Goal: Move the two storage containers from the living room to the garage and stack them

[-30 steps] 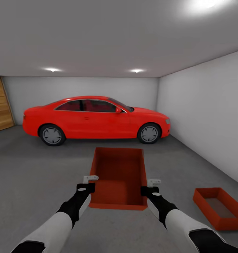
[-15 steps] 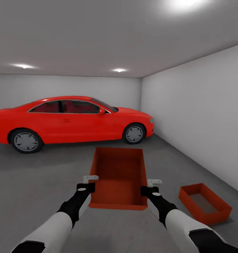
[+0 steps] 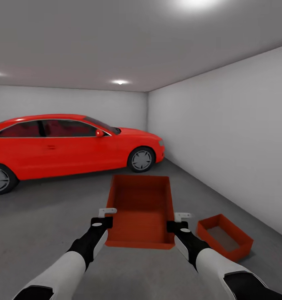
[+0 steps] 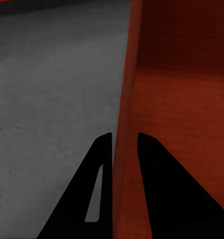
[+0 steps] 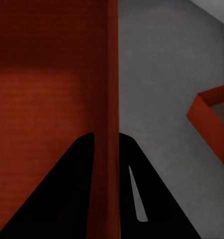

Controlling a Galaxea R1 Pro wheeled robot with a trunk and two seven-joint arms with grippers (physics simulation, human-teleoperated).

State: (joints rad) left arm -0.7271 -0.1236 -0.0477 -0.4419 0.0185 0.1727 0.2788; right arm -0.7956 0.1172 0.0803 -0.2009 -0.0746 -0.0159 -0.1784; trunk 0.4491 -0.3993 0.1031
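Clamping my left gripper [image 3: 108,211] and right gripper [image 3: 182,216] on the carried container [image 3: 141,208]'s side walls, I judge the floor container [image 3: 224,236] lies beyond my right jaws, seemingly angled.

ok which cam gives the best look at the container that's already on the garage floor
The head view: the container on the floor shows whole there, open side up, on the dark grey floor ahead and to the robot's right of the held container. The right wrist view catches one corner. The left wrist view shows the held container's wall.
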